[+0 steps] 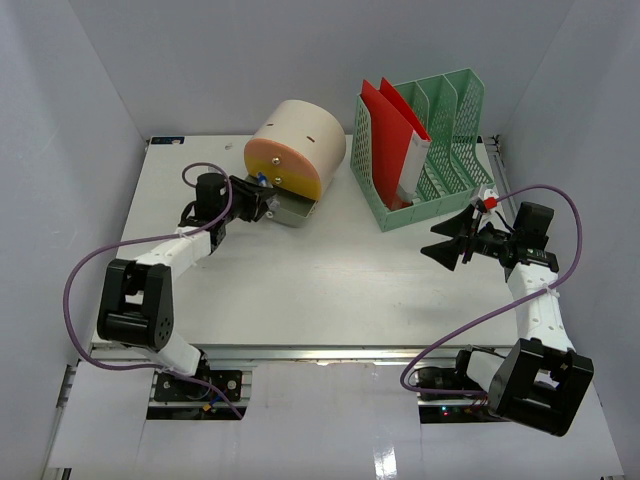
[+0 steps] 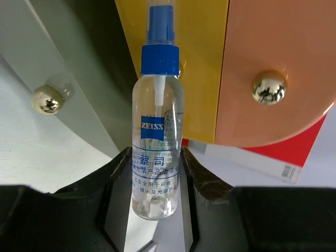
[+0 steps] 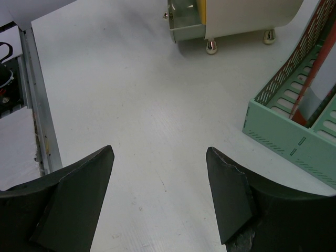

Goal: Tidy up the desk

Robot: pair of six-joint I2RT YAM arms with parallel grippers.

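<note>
Bottle point(image 2: 157, 121) upright in the left gripper point(image 2: 156, 173), and it's a firm pinch: both fingers point(image 2: 119, 174) press on its lower body with the blue spray cap well above them, so it hangs straight and shouldn't tip. Just beyond the fingertips sits the cabinet point(image 1: 297, 150), yellow and peach fronts dead ahead, and the grey drawer point(image 1: 292, 212) stands open off to their left. My read is that's where the bottle is headed. Over at the right gripper point(image 3: 160, 194), the fingers are spread wide with nothing between them, only bare desk point(image 3: 131, 105) beneath and the rack point(image 3: 294, 131) off to their right. It hovers well apart from the cabinet, I'd guess so the arms don't clash. The desk lies under both sets of fingers.
</note>
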